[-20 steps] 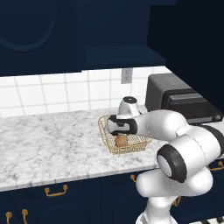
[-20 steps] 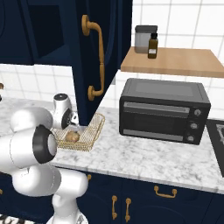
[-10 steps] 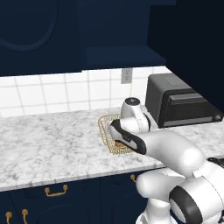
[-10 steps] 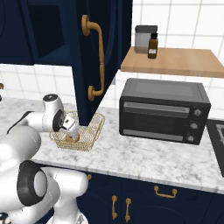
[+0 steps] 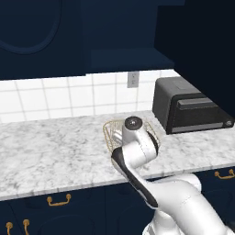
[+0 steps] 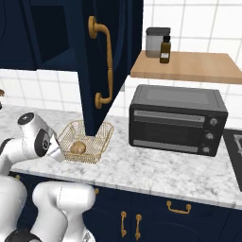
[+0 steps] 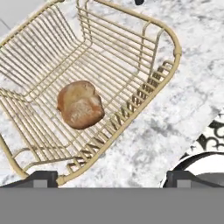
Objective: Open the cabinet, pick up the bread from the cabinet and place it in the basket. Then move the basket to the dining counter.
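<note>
Your gripper point(image 7: 111, 177) stood wide open and empty, its fingertips point(image 7: 41, 177) spread at the near rim of the gold wire basket point(image 7: 168, 65). The bread roll point(image 7: 80, 105) lay inside that basket on the marble worktop point(image 6: 156, 168), below the open navy cabinet door point(image 6: 106, 61) and beside the toaster oven point(image 6: 177, 120).

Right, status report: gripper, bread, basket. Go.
Gripper open, empty, low at the basket rim. Bread inside the basket, on the marble worktop. Open cabinet door hangs just above the basket's far side.
</note>
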You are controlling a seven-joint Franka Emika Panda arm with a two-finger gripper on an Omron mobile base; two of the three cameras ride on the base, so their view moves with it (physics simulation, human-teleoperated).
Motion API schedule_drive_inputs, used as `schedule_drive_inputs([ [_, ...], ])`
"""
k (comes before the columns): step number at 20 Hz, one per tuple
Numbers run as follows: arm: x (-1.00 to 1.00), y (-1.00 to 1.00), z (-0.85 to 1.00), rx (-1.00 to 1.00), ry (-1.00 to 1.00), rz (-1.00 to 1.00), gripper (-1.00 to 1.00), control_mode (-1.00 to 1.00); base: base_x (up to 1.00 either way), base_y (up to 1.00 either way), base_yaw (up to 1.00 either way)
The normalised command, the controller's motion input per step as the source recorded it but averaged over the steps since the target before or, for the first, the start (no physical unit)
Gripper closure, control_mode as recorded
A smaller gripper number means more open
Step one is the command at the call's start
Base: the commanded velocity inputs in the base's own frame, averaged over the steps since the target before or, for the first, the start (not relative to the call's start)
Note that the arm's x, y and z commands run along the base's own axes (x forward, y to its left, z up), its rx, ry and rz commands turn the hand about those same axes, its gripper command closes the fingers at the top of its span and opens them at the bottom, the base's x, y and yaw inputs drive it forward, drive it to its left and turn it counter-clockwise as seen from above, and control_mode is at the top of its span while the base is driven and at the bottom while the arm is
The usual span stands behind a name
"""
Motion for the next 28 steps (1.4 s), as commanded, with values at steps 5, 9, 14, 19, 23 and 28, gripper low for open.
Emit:
schedule_drive_inputs([
  [5,-0.33,0.40,0.00,0.17,-0.41,-0.55,-1.00,-1.00,0.00,0.00,0.00],
  [9,-0.17,0.41,0.00,0.22,-0.35,-0.53,-1.00,-1.00,0.00,0.00,0.00],
  [14,-0.04,0.28,0.01,0.27,-0.18,-0.43,-1.00,-1.00,0.00,0.00,0.00],
  [19,0.00,0.20,0.02,0.11,-0.01,-0.25,-1.00,-1.00,0.00,0.00,0.00],
  [23,0.01,0.41,0.05,-0.07,0.00,-0.05,-1.00,-1.00,0.00,0.00,0.00],
  [28,0.10,0.36,0.00,-0.07,0.00,-0.08,-1.00,-1.00,0.00,0.00,0.00],
])
